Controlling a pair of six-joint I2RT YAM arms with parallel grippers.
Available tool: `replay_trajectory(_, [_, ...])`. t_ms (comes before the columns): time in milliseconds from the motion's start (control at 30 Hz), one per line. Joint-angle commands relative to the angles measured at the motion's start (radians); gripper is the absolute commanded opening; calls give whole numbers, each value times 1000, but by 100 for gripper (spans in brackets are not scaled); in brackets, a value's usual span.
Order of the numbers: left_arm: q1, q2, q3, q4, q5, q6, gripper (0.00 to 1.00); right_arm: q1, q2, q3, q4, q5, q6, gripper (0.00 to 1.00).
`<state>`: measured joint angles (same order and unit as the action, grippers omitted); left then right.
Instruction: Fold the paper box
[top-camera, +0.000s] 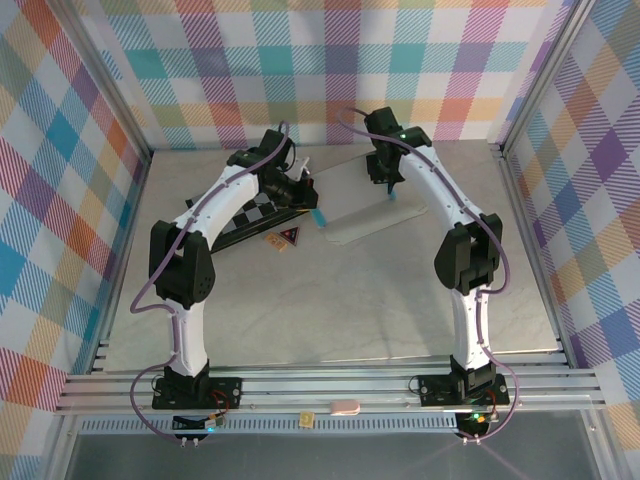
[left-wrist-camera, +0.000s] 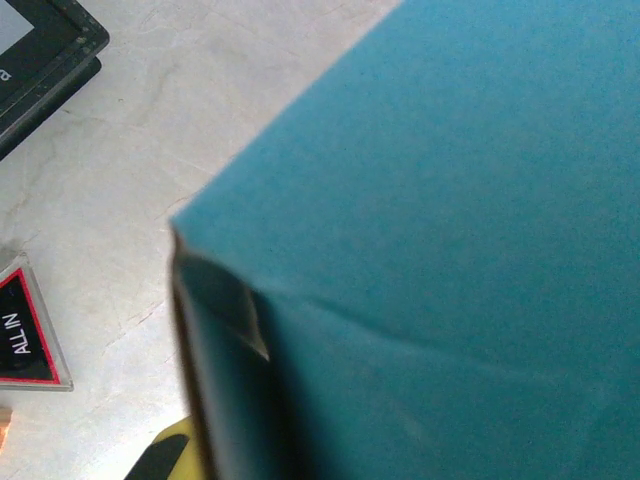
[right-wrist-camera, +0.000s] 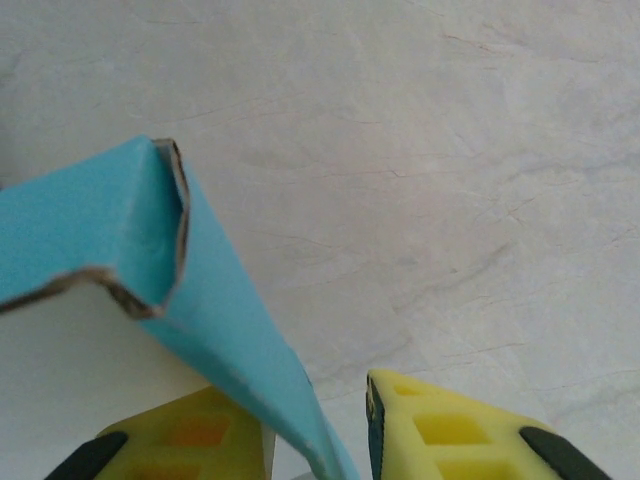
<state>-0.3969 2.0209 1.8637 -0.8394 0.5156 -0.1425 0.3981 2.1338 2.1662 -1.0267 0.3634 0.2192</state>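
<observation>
Found the right gripper (right-wrist-camera: 310, 415) released: yellow fingers (right-wrist-camera: 440, 430) apart, a teal flap of the paper box (right-wrist-camera: 90, 220) standing upright between them, resting against one and clear of the other. Judged that slack stance suited to re-seating for a firmer bite, or to letting the flap stand on its own crease; could not tell which. Noted white inner card just beside that flap and bare marbled table (right-wrist-camera: 450, 150) ahead of the fingertips, room enough to swing the panel over. Found the left gripper (top-camera: 308, 203) clenched, seemingly pinching the opposite edge of the same blank, teal outer face tilted up close against its camera. Took that hold as an anchor, meant to stop the thin card sliding and to keep that side raised against the other arm's work. Spotted, off to one side of its fingers, the small triangular piece (left-wrist-camera: 25, 335) and, farther out, the checkered board (top-camera: 250, 218), both seemingly clear of the card and likely parked out of the fold's way. Reckoned the folding early, with most of the blank held up off the table between the two grippers.
</observation>
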Motion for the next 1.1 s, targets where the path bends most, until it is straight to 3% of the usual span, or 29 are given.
replay_trajectory(0, [5, -31, 36, -3, 54, 0, 0, -18, -37, -12, 19, -91, -18, 29])
replay_trajectory(100, [6, -31, 38, -3, 54, 1, 0, -29, -38, -17, 17, -125, -28, 26])
replay_trajectory(267, [6, -31, 40, -4, 55, 1, 0, -41, -41, -19, 17, -100, -40, 10])
replay_trajectory(433, [6, -28, 44, -3, 57, 1, 0, -30, -10, 21, -42, 57, 2, 0])
replay_trajectory(700, [6, -21, 52, -12, 40, -1, 0, 10, 60, 101, -192, 430, 106, 0])
replay_trajectory(900, [6, -16, 56, -13, 38, -6, 0, 28, 68, 86, -203, 563, 106, 0])
replay_trajectory(1067, [6, -17, 61, -12, 43, -9, 0, 37, 63, 74, -192, 603, 90, 0])
